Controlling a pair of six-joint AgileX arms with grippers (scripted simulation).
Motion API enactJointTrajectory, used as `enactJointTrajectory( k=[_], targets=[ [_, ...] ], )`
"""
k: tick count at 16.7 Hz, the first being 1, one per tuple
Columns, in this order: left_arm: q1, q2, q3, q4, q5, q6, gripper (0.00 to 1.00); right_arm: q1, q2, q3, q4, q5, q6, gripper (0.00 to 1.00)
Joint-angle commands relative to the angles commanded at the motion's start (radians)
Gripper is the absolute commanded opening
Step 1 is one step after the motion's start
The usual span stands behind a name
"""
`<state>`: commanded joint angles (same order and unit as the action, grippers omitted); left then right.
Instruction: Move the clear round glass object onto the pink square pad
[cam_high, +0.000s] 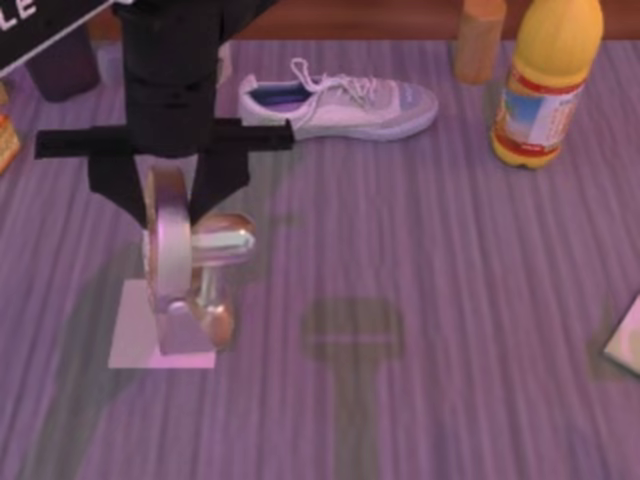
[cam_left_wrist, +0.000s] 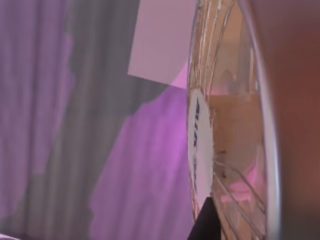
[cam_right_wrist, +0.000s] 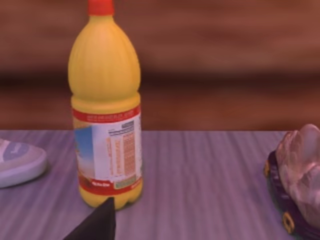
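My left gripper reaches down from above, clamped on the one clear round glass object, held on edge over the single pink square pad at the table's left. One yellow juice bottle and one white shoe lie at the far side.

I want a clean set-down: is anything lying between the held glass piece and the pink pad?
Nothing visible. The left gripper holds the clear round glass object over the pink square pad, whose exposed surface is bare.

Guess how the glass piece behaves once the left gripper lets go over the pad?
Held with its disc on edge, the clear round glass object could roll or topple. Smooth glass probably slips in the left gripper and may chip on the pink square pad.
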<state>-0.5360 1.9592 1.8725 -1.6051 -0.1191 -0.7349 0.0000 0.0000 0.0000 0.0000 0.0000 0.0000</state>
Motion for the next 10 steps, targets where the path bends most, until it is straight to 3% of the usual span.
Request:
enactJointTrajectory(
  k=[5, 10],
  targets=[
    [0.050, -0.108, -0.140, 0.086, 0.021, -0.651, 0.00, 0.000, 0.000, 0.000, 0.000, 0.000, 0.000, 1.00],
    [0.094, -0.189, -0.270, 0.182, 0.064, -1.070, 0.00, 0.000, 0.000, 0.000, 0.000, 0.000, 0.000, 1.00]
  ],
)
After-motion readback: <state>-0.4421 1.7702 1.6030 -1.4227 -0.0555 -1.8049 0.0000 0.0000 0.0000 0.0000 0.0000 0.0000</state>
